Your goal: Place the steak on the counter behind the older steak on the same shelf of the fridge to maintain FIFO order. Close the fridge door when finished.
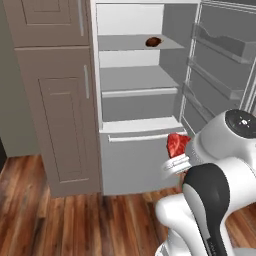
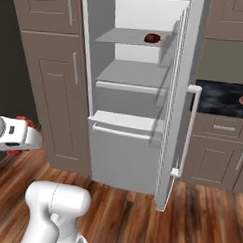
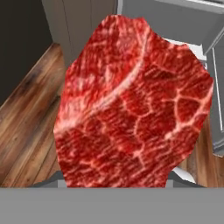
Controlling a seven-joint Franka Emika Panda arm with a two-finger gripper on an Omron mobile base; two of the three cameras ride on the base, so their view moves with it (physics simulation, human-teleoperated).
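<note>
Red steak [image 1: 176, 144] sits pinched in the tool [image 1: 175, 161], low before the open fridge [image 1: 140, 100]. It should rise to the top shelf [image 1: 135, 44] and pass behind the older steak [image 1: 153, 41].

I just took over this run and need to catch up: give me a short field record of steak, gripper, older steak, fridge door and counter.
steak: bright red steak held at the gripper, low in front of the fridge
gripper: shut on the steak
older steak: dark piece on the upper shelf, towards its right side
fridge door: open
counter: black stone top right of the open door
</note>
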